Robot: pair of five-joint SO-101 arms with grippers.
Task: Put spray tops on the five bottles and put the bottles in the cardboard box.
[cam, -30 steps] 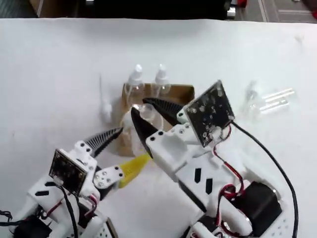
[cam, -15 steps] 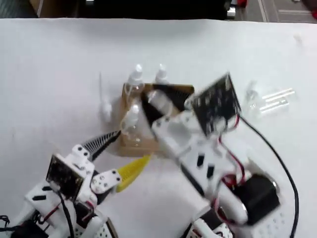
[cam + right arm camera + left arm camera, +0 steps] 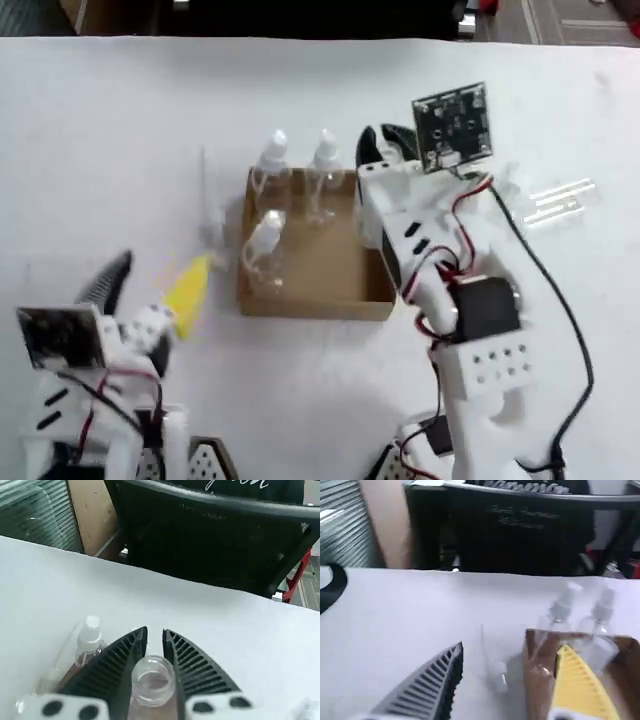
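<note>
Jaws of the right end effector (image 3: 155,631) clamp an uncapped bottle (image 3: 151,682), cardboard box (image 3: 318,303) just beside; left end effector (image 3: 511,650) stands apart.

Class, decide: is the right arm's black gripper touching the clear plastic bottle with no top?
Touching. In the right wrist view, both ribbed fingers of the right gripper press against the clear uncapped bottle between them.

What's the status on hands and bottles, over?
Left hand open, empty, beside brown cardboard box. Right hand shut on topless clear plastic bottle by box's far corner. Three topped bottles inside; loose white spray top on table.
</note>
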